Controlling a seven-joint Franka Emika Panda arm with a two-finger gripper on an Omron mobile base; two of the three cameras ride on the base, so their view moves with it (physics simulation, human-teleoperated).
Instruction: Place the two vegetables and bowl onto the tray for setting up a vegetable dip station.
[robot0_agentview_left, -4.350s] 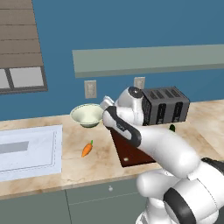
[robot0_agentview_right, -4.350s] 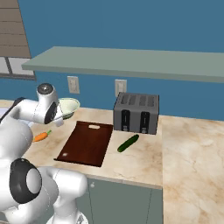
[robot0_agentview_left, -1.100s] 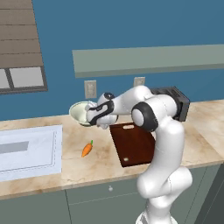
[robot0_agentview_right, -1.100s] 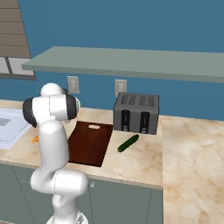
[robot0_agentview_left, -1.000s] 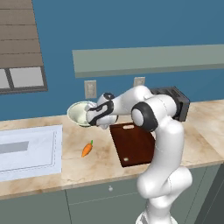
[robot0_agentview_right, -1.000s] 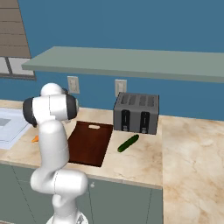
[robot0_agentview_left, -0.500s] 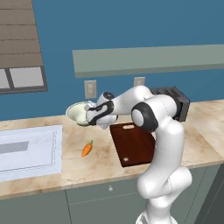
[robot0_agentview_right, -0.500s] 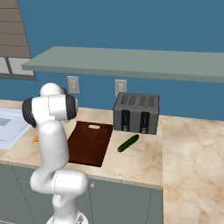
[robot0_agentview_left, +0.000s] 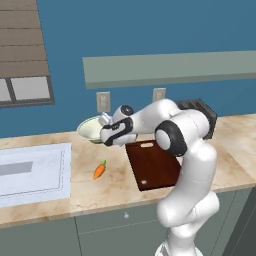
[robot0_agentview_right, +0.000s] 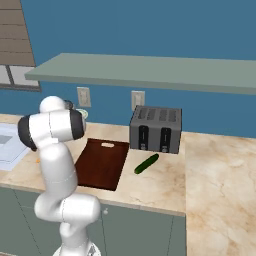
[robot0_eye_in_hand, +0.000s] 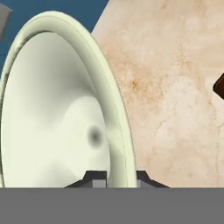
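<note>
Right now the bowl (robot0_eye_in_hand: 65, 109) sits at the back of the counter (robot0_agentview_left: 115, 185), left of the tray (robot0_agentview_left: 152, 162), with your gripper (robot0_eye_in_hand: 114, 177) pinched onto its rim, one finger inside, one outside. You're likely at the bowl's pick-up step: next, lift clear and carry right over the tray; carrot (robot0_agentview_left: 99, 170) and cucumber (robot0_agentview_right: 146, 163) wait on the counter.

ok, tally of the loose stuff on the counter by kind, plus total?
Vegetables: 2 (carrot, cucumber)
Bowls: 1 (bowl, rim pinched in the claw)
Trays: 1 (tray)
Toasters: 1 (toaster)
Total: 5
</note>
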